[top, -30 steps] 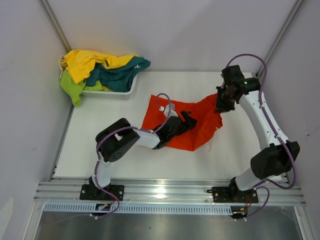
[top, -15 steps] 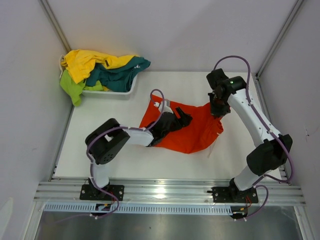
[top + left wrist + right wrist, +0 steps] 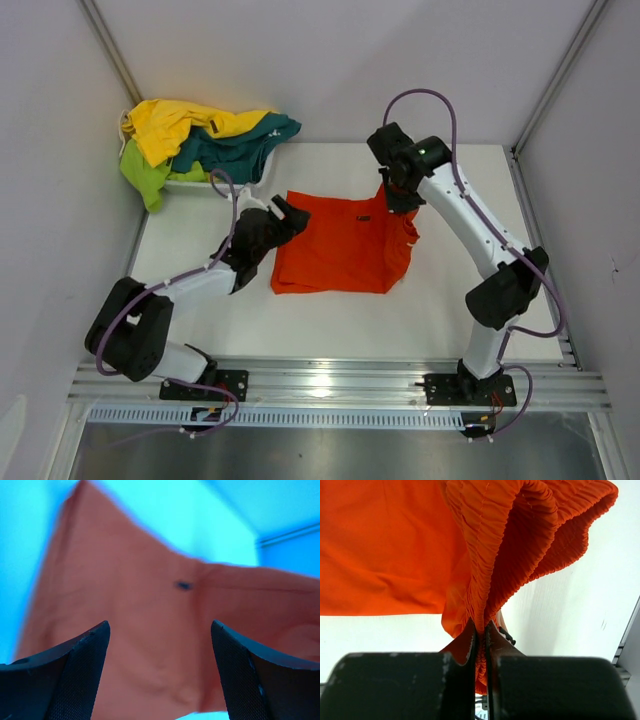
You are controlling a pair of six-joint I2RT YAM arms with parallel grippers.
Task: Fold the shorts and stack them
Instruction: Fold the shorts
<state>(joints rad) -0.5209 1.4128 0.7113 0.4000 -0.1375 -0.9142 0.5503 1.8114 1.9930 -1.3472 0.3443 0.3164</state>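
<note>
An orange pair of shorts [image 3: 335, 248] lies mostly flat in the middle of the table, roughly as a rectangle. My right gripper [image 3: 396, 203] is at its far right corner, shut on the gathered elastic waistband [image 3: 485, 570], which bunches up between the jaws [image 3: 480, 630]. My left gripper [image 3: 290, 213] hovers at the shorts' far left edge, open, with nothing between its fingers [image 3: 75, 672]. In the left wrist view the orange shorts [image 3: 130, 605] fill the space below the open gripper [image 3: 159, 645]. Yellow shorts [image 3: 170, 125], teal shorts [image 3: 238, 150] and lime-green shorts [image 3: 143, 175] are heaped at the back left.
A white plastic basket [image 3: 238, 184] at the back left corner holds the heap of other shorts, some hanging over its rim. Grey walls close in the table on three sides. A metal rail [image 3: 330, 380] runs along the near edge.
My right gripper has carried the waistband left and toward the back, laying the shorts flatter. My left arm has swung left, off the middle of the shorts to their left edge.
</note>
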